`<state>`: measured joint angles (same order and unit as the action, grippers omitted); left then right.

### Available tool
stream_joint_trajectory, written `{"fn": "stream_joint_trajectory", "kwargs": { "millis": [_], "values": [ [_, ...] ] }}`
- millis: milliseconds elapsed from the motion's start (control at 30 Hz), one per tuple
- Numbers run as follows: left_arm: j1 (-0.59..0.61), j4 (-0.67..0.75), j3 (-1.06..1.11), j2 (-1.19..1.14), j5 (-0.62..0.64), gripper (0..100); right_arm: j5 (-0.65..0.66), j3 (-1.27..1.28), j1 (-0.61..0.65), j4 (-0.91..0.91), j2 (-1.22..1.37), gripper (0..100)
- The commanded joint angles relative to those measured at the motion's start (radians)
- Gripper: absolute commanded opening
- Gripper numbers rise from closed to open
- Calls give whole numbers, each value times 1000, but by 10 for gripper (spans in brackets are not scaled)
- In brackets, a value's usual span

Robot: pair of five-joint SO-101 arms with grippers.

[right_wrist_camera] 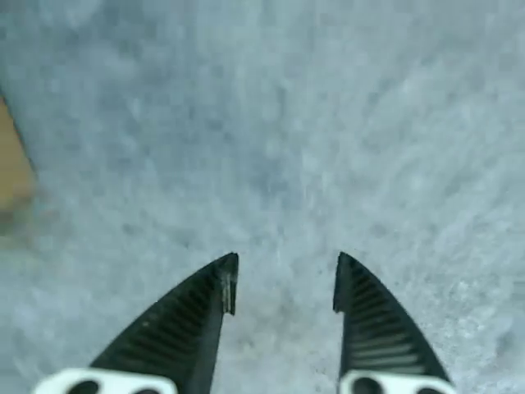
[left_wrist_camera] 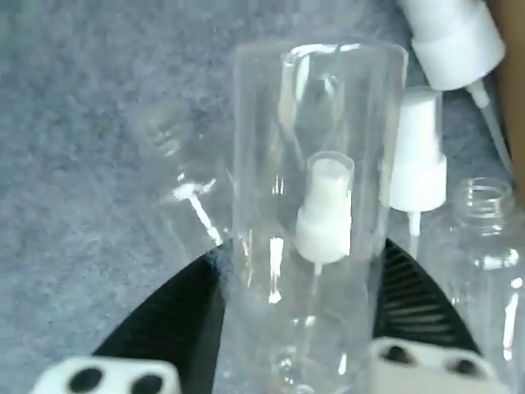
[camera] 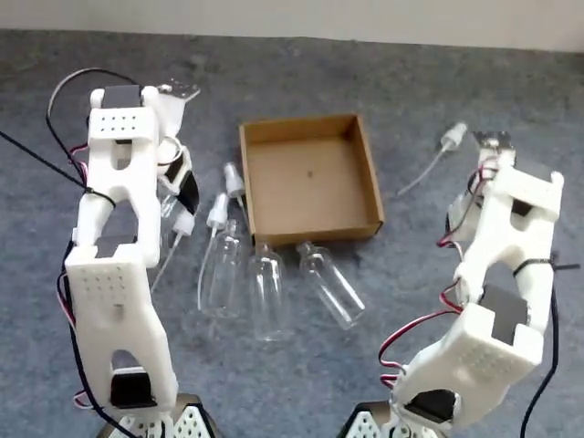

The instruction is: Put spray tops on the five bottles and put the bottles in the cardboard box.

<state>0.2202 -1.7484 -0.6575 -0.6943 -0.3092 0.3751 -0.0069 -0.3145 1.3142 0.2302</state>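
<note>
While the cardboard box (camera: 368, 173) sits empty, left gripper (left_wrist_camera: 303, 250) clamps a clear bottle (left_wrist_camera: 271, 164), right gripper (right_wrist_camera: 285, 275) gapes, holding nothing; three topless bottles (camera: 265, 292) lie beside the box.

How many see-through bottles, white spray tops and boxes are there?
Clear bottles: 5, one held in the left tool
White spray tops: 4
Cardboard box: 1
Total: 10
</note>
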Motion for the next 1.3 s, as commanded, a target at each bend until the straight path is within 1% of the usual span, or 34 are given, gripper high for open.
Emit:
{"fn": "stream_joint_trajectory", "kwargs": {
  "millis": [0,67,133,267,367,533,700,933,1100,1133,1233,1267],
  "values": [
    [1,9,-41,77,-9,185,-132,-156,56,10,-54,163],
    [2,9,-39,102,-6,186,-193,-216,65,-19,-41,163],
    [5,9,-39,122,38,186,-258,-272,67,-54,-1,163],
    [-2,12,-39,137,66,186,-345,-420,81,-119,145,163],
    [-8,15,-39,136,66,186,-367,-553,107,-186,288,163],
    [-10,15,-36,133,66,186,-367,-765,143,-351,544,163],
    [-8,15,-36,133,61,186,-368,-1009,137,-438,780,163],
    [-10,15,-36,133,61,186,-364,-1356,137,-437,1050,162],
    [-10,15,-36,133,64,186,-362,-1503,136,-430,1167,152],
    [-8,15,-36,133,64,186,-362,-1520,134,-418,1178,128],
    [-7,15,-36,133,64,186,-362,-1554,110,-329,1184,0],
    [-7,15,-36,133,64,186,-361,-1561,96,-285,1182,2]
  ]
}}
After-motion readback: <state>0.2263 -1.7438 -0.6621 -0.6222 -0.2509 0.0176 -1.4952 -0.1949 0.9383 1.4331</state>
